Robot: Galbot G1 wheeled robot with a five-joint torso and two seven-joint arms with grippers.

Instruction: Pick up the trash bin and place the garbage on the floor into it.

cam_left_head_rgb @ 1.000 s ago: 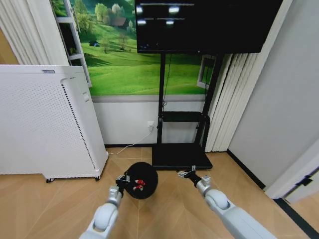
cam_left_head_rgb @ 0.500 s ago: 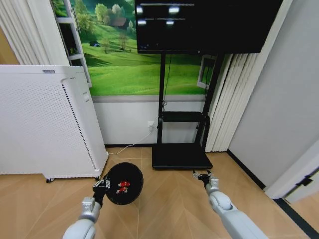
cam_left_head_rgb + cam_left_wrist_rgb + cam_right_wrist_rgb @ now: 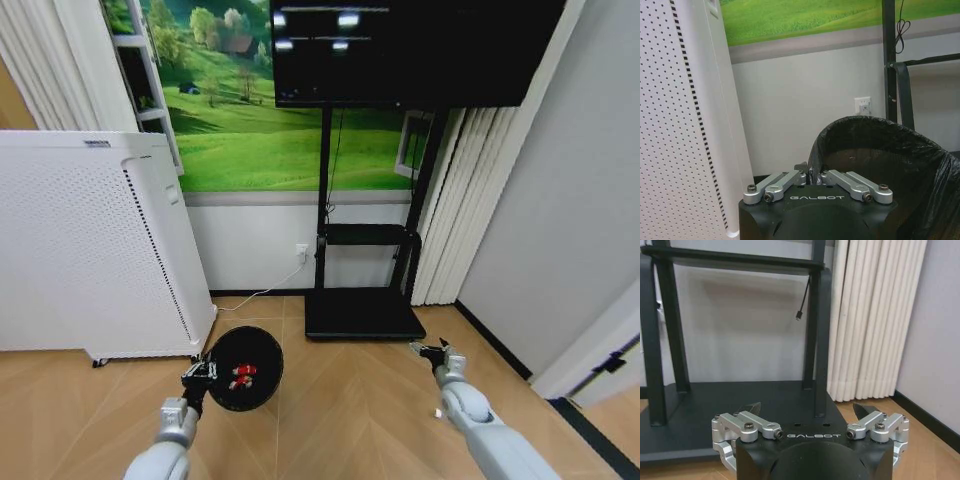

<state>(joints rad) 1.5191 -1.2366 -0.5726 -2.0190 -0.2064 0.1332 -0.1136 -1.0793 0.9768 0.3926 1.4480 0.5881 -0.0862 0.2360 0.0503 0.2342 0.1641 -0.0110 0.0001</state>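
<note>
Head view: left gripper [image 3: 203,374] pinches the rim of the trash bin [image 3: 243,369], held above the floor, red garbage [image 3: 240,376] inside. Looks light, liner soft; the rim suits gripping. Right gripper [image 3: 434,351] spread, empty.

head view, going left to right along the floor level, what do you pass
white perforated appliance → left gripper clamped on the rim of the trash bin, red garbage inside → black base of the TV stand → right gripper, open → white pleated curtain
</note>
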